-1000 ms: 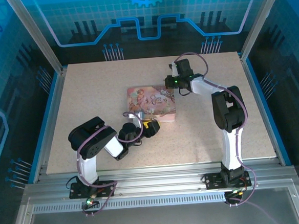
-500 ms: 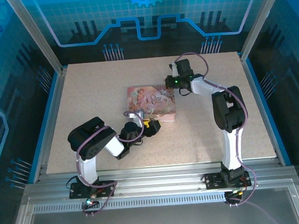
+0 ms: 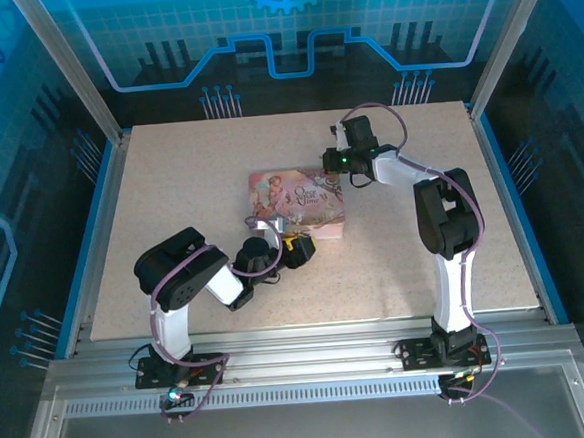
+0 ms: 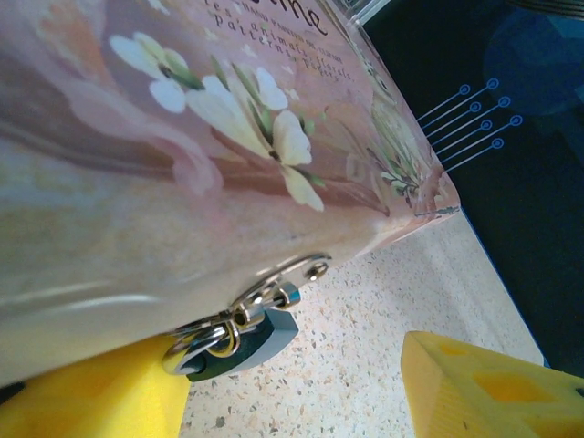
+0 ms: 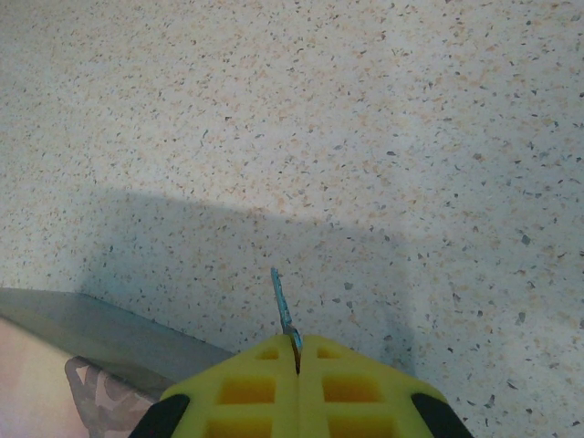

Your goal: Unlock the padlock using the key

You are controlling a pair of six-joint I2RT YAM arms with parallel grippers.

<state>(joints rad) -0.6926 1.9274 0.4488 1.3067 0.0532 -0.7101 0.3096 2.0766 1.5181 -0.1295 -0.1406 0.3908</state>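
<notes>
The tiny metallic padlock (image 4: 245, 334) hangs from a silver hasp on the front wall of the pink tin (image 4: 182, 137), just above the table. My left gripper (image 4: 292, 370) is open around it. The padlock sits close against the left yellow finger (image 4: 91, 397), and the right finger (image 4: 493, 383) stands well apart. From above, my left gripper (image 3: 296, 249) is at the near edge of the tin (image 3: 296, 201). My right gripper (image 5: 297, 345) is shut on the key (image 5: 283, 306), a thin dark sliver sticking out over bare table. It hovers at the tin's far right corner (image 3: 334, 166).
The speckled table (image 3: 170, 187) stretches wide on all sides of the tin. A corner of the tin (image 5: 36, 365) lies at the lower left of the right wrist view. Blue enclosure walls and aluminium posts ring the table.
The left arm has shifted very slightly at the tin's near edge. The right arm with the key has not moved.
</notes>
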